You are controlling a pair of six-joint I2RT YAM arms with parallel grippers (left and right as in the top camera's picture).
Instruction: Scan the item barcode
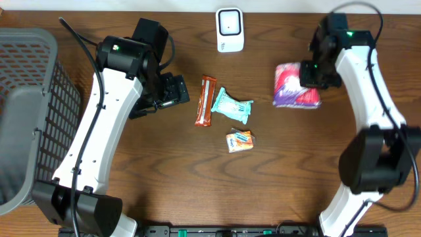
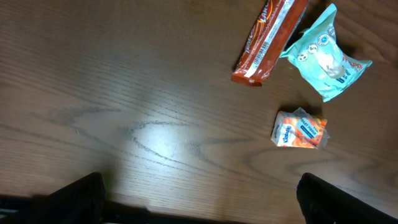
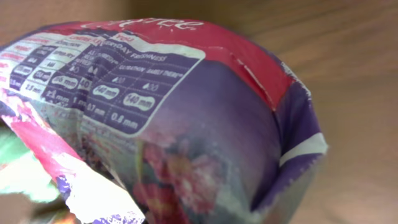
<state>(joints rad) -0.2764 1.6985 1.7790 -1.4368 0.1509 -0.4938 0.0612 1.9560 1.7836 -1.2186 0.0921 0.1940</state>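
**A:** Wrappers, then. Nearest our side we see a small orange packet lying flat on the table, on its own.

**B:** Just beyond it we have a teal packet and a brown-orange bar side by side. The bar is on the left, and the teal packet's corner is against it.

**A:** And our left arm?

**B:** It reaches in beside the grey basket on the left. The left jaws are spread wide over bare wood, left of the bar, and hold nothing. In the wrist view we see only the dark fingertips at the bottom corners.

**A:** Where is the item we are meant to scan?

**B:** A little farther back, on the right. It is the purple and pink pack, and the right jaws are pressed together on its right end. Its wrapper fills our right wrist view, with a printed panel facing the camera. We cannot tell whether the pack is off the table.

**A:** And farthest away?

**B:** The white scanner stands at the far edge, left of the pack and well apart from it.
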